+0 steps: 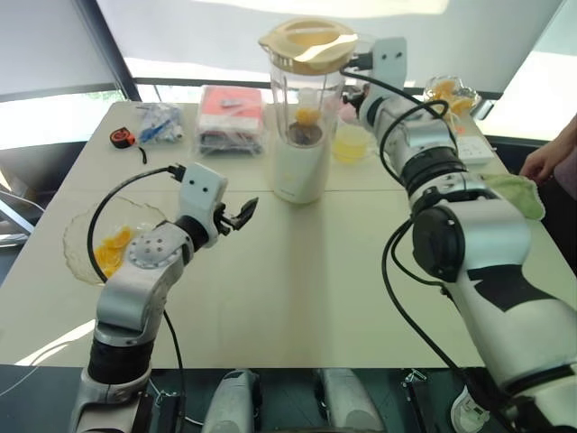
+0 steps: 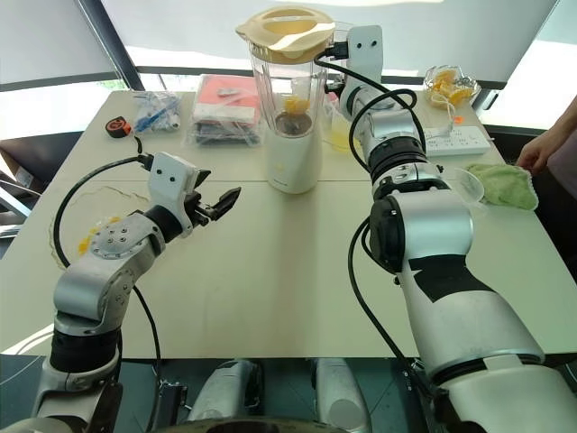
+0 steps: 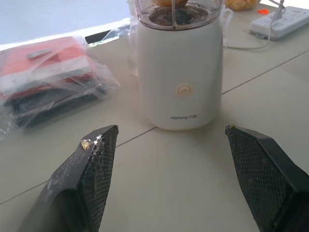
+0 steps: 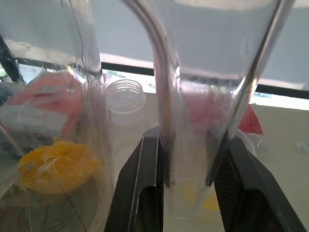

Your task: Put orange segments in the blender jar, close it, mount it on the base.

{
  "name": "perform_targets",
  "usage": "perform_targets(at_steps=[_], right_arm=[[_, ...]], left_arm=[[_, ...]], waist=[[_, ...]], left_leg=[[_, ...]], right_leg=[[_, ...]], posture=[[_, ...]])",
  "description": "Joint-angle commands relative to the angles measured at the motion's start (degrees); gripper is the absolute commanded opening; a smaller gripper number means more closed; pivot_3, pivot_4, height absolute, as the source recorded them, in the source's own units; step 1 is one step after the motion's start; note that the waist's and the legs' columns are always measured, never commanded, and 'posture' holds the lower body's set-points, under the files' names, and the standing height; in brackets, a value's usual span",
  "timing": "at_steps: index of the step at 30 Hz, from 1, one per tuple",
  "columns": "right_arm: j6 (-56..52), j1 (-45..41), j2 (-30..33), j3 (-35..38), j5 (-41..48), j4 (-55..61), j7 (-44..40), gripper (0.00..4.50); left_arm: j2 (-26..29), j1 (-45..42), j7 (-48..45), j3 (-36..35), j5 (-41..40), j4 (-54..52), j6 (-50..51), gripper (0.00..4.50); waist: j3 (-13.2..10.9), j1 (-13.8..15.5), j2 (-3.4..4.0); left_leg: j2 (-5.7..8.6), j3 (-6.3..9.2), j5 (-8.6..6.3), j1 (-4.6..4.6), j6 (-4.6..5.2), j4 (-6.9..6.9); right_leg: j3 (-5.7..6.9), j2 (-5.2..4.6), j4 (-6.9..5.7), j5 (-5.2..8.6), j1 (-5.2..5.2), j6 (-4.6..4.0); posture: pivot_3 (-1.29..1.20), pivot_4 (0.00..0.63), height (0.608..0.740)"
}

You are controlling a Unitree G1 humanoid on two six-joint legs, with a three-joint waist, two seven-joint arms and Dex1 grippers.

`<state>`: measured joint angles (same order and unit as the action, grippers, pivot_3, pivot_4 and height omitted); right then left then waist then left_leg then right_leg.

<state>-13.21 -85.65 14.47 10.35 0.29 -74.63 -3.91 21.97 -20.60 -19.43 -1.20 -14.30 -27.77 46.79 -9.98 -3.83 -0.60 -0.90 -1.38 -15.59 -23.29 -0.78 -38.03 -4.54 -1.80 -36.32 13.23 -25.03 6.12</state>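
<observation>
blender jar [image 1: 305,95] handle in right gripper [image 4: 186,186], left gripper [image 3: 169,181] wide

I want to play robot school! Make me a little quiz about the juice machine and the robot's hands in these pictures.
1. True or false: the blender jar stands on the base with its lid on.
2. Which gripper is shut on the jar's handle?
A. the left gripper
B. the right gripper
C. both
3. Fill in: inside the jar you can see yellow-orange ______.

Key:
1. True. The jar sits upright on the white base, with the cream lid on top.
2. B. Its black fingers clasp the clear handle; the left gripper hovers open over the table, holding nothing.
3. orange segments.
</observation>
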Motion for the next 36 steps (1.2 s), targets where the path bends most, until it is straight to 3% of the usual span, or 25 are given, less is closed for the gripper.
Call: perform_targets(at_steps=[1, 17, 21, 24, 27, 30, 36], right_arm=[[-2.9, 2.47, -0.11, -1.39, -1.59, -0.38, 2.64, 0.81], [-3.34, 7.03, -1.06, -2.22, -0.49, 3.58, -1.6, 0.81], [-2.27, 7.13, -0.63, -3.38, -1.39, 3.83, -2.23, 2.64], [-0.59, 7.53, -0.08, -5.05, -2.53, 4.77, -3.37, 4.33], [0.92, 9.86, 1.02, -6.72, -3.8, 8.2, -3.96, 4.44], [-1.17, 17.82, 2.13, -8.14, -4.17, 19.54, -5.64, 4.44], [-9.73, 51.26, 3.96, -9.93, -3.49, 65.12, -9.12, 4.44]], left_arm=[[0.35, -0.98, 0.18, -0.3, 0.24, -0.68, -1.5, 3.69], [0.44, -3.13, -1.36, 1.11, 0.54, 3.05, -3.68, 3.69], [-0.59, -2.81, -2.8, -0.61, -3.28, 1.7, -2.01, 3.75], [-2.03, -2.26, -3.3, -3.19, -7.2, -0.35, -1.21, 3.75], [-1.73, -1.68, -2.67, -4.08, -8.01, -1.28, -0.65, 3.75], [-1.14, 0.11, -2.73, -4.79, -9.19, -2.43, -0.48, 3.75], [2.97, 7.54, -6.56, -3.93, -10.29, -3.88, -2.26, 3.75]], waist=[[0.01, 0.05, -0.01], [0.07, -0.12, -0.09], [0.12, -0.17, -0.24], [0.06, -0.2, -0.19], [0.05, -0.31, -0.18], [0.08, -0.14, -0.19], [0.11, 0.94, -0.19]], left_leg=[[0.0, 0.02, 0.0, 0.02, 0.0, -0.01], [0.03, 0.06, -0.01, 0.66, 0.01, 0.0], [0.02, 0.06, -0.01, 0.67, 0.01, 0.01], [-0.01, 0.03, 0.0, 0.44, 0.01, 0.01], [-0.02, -0.01, 0.0, 0.05, 0.0, 0.0], [-0.03, 0.04, 0.0, -0.08, -0.01, 0.04], [-0.07, 0.14, -0.01, -0.13, -0.01, 0.07]], right_leg=[[0.02, 0.0, 0.01, 0.0, 0.05, 0.0], [0.07, 0.03, 0.1, 0.01, 0.71, -0.01], [0.07, 0.09, 0.11, 0.01, 0.71, -0.01], [0.01, 0.05, 0.11, 0.0, 0.48, 0.0], [-0.03, 0.02, 0.06, -0.03, 0.05, 0.04], [0.0, 0.07, 0.03, -0.03, -0.12, 0.04], [0.06, -0.01, 0.09, -0.02, -0.09, 0.04]], posture=[[0.0, 0.15, 0.74], [0.0, 0.15, 0.74], [0.0, 0.15, 0.74], [0.0, 0.15, 0.74], [0.0, 0.15, 0.74], [0.0, 0.15, 0.74], [0.0, 0.15, 0.74]])
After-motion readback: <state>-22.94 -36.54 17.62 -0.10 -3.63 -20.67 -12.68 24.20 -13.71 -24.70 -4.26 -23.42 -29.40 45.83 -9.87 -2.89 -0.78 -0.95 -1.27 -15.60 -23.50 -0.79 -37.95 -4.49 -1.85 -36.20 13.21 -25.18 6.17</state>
